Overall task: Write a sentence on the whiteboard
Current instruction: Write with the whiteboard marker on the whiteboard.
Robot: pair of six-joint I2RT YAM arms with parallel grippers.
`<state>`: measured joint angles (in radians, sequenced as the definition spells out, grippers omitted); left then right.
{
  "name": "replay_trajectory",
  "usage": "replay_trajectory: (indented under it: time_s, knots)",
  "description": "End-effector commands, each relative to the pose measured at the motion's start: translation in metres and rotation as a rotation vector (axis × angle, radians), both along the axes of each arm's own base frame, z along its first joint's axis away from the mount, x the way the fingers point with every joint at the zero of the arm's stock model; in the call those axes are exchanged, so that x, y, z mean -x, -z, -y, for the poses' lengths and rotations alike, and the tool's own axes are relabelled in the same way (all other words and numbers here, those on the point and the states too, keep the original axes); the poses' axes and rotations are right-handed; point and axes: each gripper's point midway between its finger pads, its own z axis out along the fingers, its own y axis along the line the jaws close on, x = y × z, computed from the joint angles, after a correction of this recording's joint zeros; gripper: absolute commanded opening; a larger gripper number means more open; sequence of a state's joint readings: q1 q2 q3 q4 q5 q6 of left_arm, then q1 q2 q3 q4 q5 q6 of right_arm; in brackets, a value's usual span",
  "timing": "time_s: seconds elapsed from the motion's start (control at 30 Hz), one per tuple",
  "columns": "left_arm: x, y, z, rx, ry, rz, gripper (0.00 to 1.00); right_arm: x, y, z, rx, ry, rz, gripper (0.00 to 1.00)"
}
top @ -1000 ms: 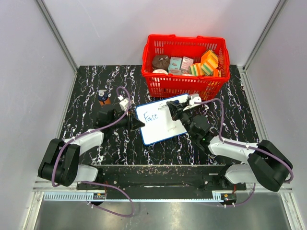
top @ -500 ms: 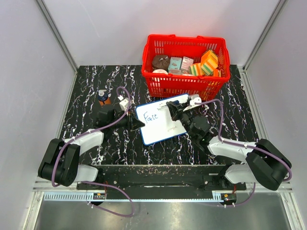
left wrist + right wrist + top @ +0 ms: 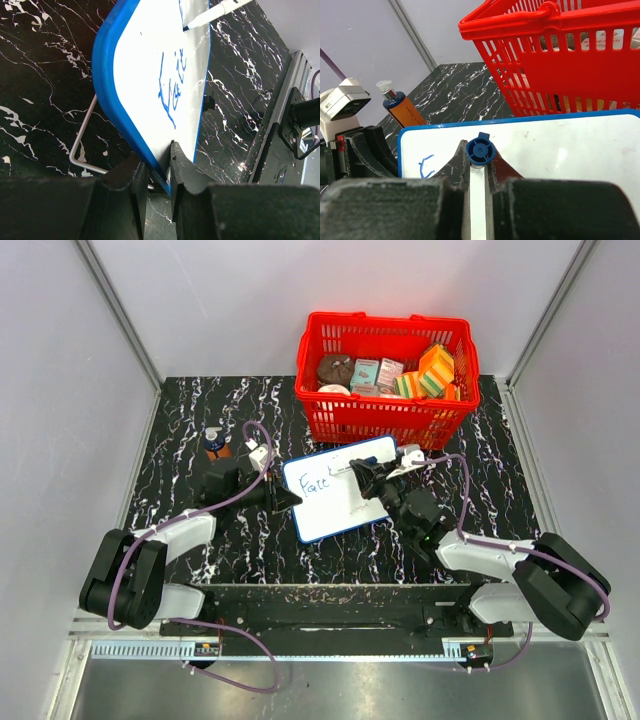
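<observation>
So the right tool (image 3: 479, 156) is pressed together on a marker (image 3: 207, 16), pinching the barrel with the blue end cap poking up between the jaws. The left tool (image 3: 157, 165) is also squeezed shut, nipping the blue frame of the whiteboard (image 3: 325, 512) at its left edge, close to a rounded corner.

My read on handling: the board looks light and stiff, with a slick face, so I'd guess it wants to skate or pivot the second the pen pushes on it. The frame is the only sensible place to grab. It's thick enough to bite, and it keeps the jaws off the writing area, which is where the left tool has it. There's a thin wire leg (image 3: 82, 145) under the board in the left wrist view, so it may be propped up a bit rather than flat. I can't say for sure.

From the marker outward: the tip comes down onto the white surface just past the end of the sentence (image 3: 315, 483), which so far is a few blue letters, something like "Fait", in the upper left part of the board. Whether the tip is really touching is too close to call. Most of the board to the right and below is blank.

The board sits mid-bench (image 3: 500, 440), between the two arms, with its far edge just in front of the red basket (image 3: 380, 420). An orange bottle (image 3: 214, 443) stands off to the left, well apart.
</observation>
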<state>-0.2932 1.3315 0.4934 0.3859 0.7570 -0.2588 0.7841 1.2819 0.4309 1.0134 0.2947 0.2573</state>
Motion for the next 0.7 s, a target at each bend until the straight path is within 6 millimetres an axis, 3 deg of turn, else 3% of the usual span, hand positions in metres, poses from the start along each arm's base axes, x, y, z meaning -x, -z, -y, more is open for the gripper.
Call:
replay_trajectory:
  time_s: [0.0,0.67]
  knots:
    - [-0.022,0.005,-0.014,-0.109,-0.054,0.137,0.00,0.002,0.009,0.006,-0.006,0.005,-0.019,0.00]
    - [-0.023,0.004,-0.014,-0.109,-0.052,0.136,0.00,0.011,0.025,0.008,-0.007,-0.022,-0.059,0.00]
